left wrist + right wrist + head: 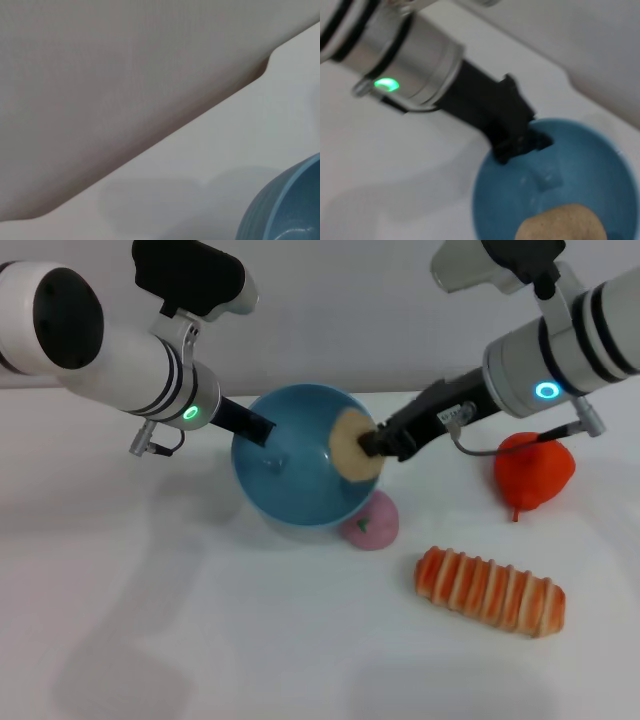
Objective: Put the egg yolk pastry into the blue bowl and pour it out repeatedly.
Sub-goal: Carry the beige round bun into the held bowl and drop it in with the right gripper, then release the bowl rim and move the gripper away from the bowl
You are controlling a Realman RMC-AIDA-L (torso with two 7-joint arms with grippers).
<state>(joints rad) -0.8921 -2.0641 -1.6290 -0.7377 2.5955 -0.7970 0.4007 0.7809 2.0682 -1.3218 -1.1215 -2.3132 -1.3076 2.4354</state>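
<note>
White table [200, 640]: we record a plain work surface running back to a pale wall [330, 300]; it carries the striped bread, red fruit model and pink ball.

Blue bowl [290, 465]: light blue, deep and round, tipped so that its opening faces the head camera. It is held above the table near its middle, toward the back. Its outer wall [285, 210] shows at the edge of the left wrist view, and its hollow [560, 170] fills the corner of the right wrist view.

Left gripper [262, 432]: we find it at the bowl's left rim, its black jaws pinching the rim [522, 142], one jaw inside the bowl and one outside.

Right gripper [372, 443]: it reaches in from the right to the bowl's right rim, its jaws pressed onto the egg yolk pastry.

Striped bread [490, 590]: long, orange with pale bands, lying on the table at the front right, well apart from the bowl.

Red fruit model [533, 472]: orange-red, with a pointed tip, on the table to the right, under the right arm.

Pink ball [372, 522]: mauve with a green speck, just beside the bowl's lower right wall; we cannot tell whether they touch.

Egg yolk pastry [350, 445]: pale beige and matte, held at the bowl's right rim, over the hollow [562, 224], clear of the bowl's floor.
</note>
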